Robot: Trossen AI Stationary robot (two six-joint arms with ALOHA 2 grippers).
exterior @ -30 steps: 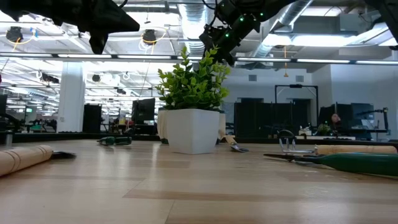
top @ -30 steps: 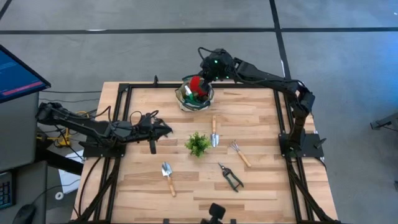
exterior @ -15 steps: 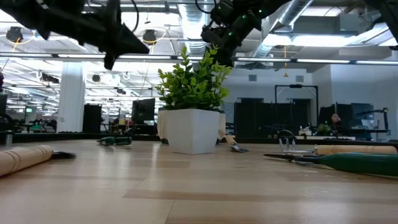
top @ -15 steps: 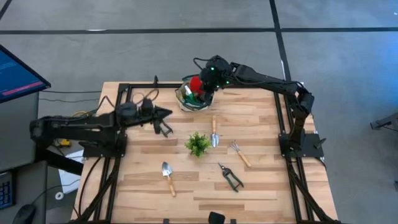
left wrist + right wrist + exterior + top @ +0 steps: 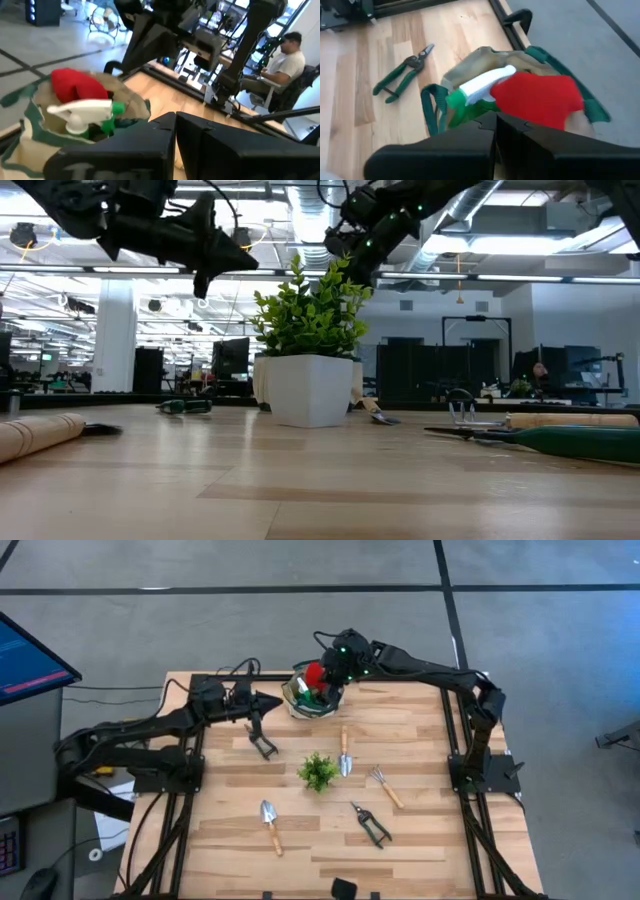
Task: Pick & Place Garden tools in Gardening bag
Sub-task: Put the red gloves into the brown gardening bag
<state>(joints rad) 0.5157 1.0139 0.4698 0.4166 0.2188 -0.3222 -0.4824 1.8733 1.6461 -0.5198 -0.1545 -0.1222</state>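
High view: left gripper [image 5: 275, 700] just beside the gardening bag [image 5: 312, 698], on its left, fingers pressed together, holding nothing. Right gripper [image 5: 330, 683] above the bag's right rim, likewise pinched shut and empty. Inside the bag, red gloves [image 5: 316, 674] and a green spray bottle [image 5: 306, 692]. Green-handled pliers [image 5: 262, 743] lying on the wood near the left gripper. Small leafy plant [image 5: 318, 771] mid-table; beside it a trowel [image 5: 344, 753], farther right a hand rake [image 5: 385, 786], nearer the front edge the pruning shears [image 5: 370, 824] and a second trowel [image 5: 270, 824], all well apart from both grippers.

Low view: left gripper [image 5: 240, 259] hanging high, clear of the table [image 5: 300, 490], tips closed to a point. Right gripper [image 5: 362, 264] also aloft, partly behind the plant [image 5: 305, 315] in its white pot; finger state not readable here. Shears [image 5: 540, 438] flat at the right, a wooden handle [image 5: 35, 436] at the left.

Left wrist view: dark fingers [image 5: 150, 145] closed against each other, aimed at the bag [image 5: 30, 135], where the gloves [image 5: 75, 86] sit on the white-topped spray bottle [image 5: 85, 112]. Seated person [image 5: 280, 62] beyond the table.

Right wrist view: fingers [image 5: 470, 145] shut together directly over the bag [image 5: 470, 62], the spray bottle [image 5: 475, 87] and gloves [image 5: 535, 97] below them, untouched as far as visible. Pliers [image 5: 402, 72] on the wood beyond.
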